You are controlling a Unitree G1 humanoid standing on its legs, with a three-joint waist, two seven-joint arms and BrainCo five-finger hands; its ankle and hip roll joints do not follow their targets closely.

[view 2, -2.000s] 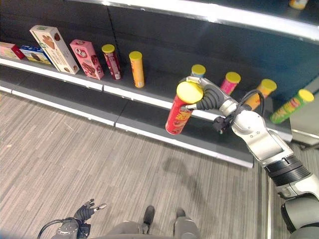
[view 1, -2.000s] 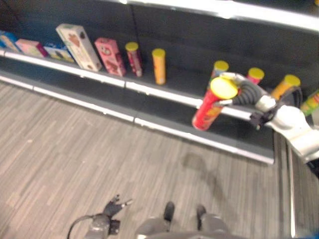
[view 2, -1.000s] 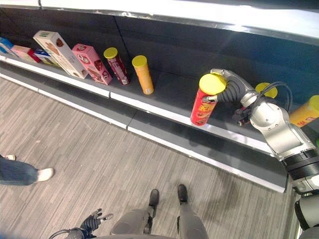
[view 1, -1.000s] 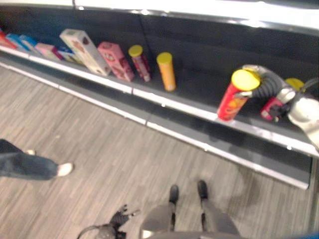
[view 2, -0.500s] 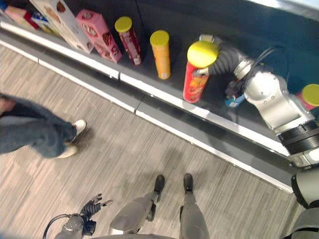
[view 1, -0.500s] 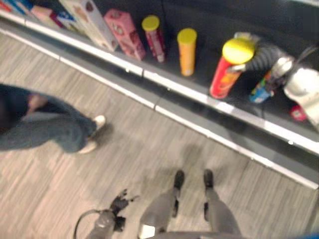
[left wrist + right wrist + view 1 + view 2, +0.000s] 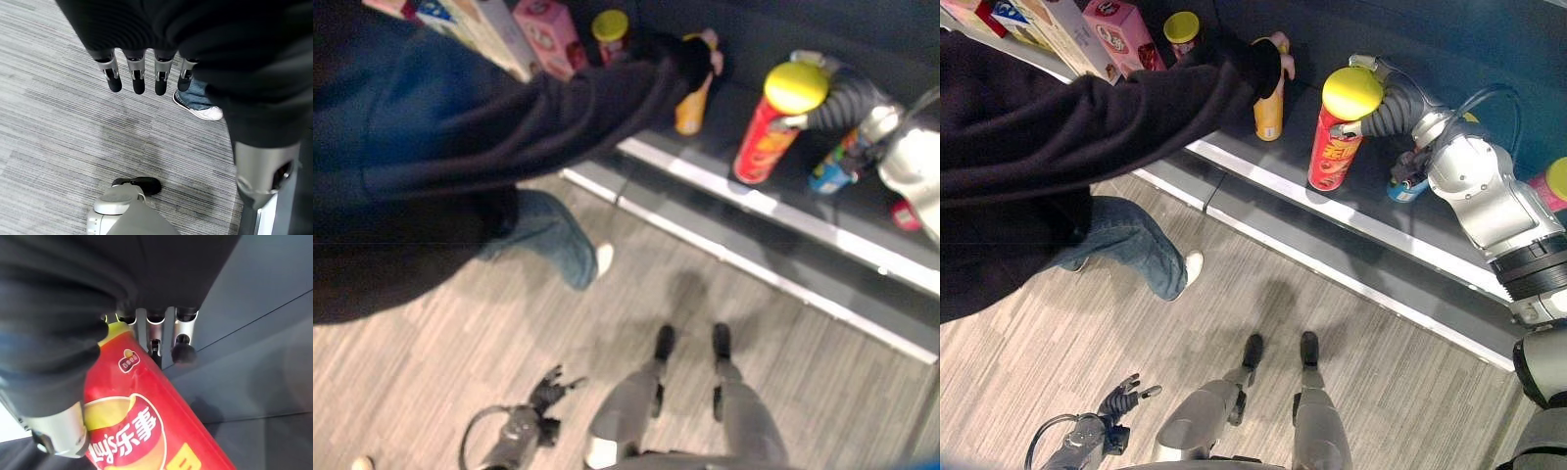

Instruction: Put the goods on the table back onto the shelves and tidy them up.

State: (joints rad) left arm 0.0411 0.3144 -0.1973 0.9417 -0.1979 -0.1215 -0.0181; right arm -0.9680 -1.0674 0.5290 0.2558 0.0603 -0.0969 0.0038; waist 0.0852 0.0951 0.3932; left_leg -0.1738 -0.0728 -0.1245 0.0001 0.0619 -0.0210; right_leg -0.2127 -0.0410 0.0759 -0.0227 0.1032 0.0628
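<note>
Standing on the shelf (image 7: 1351, 211) now, the red can (image 7: 1336, 147) with the yellow lid has its base on the dark board just behind the white front rail; 2 s ago it hung tilted in the air in front of that rail, and 1 s ago it was only crossing it. The right hand (image 7: 1378, 101) stays wrapped round the can's upper part just below the lid, fingers and thumb curled on it, and the right wrist view shows the red wall of the can lying against that hand's fingers (image 7: 180, 345). Judgement: the placing step is nearly complete, release not yet made. The can reads close to upright, slight lean possible. A new element since 0.5 s ago: a person in a dark sleeve (image 7: 1116, 98) leans across the view and has a hand on the orange can (image 7: 1268, 115), which stands near the red can on the same shelf. A blue can (image 7: 1402, 186) lies just beside the right wrist, and a pink box (image 7: 1124, 34) stands further along. The left hand (image 7: 142, 78) hangs low over the floor (image 7: 58, 127), fingers straight and relaxed, holding nothing. Risk noted: opening the right hand could nudge the red can.
</note>
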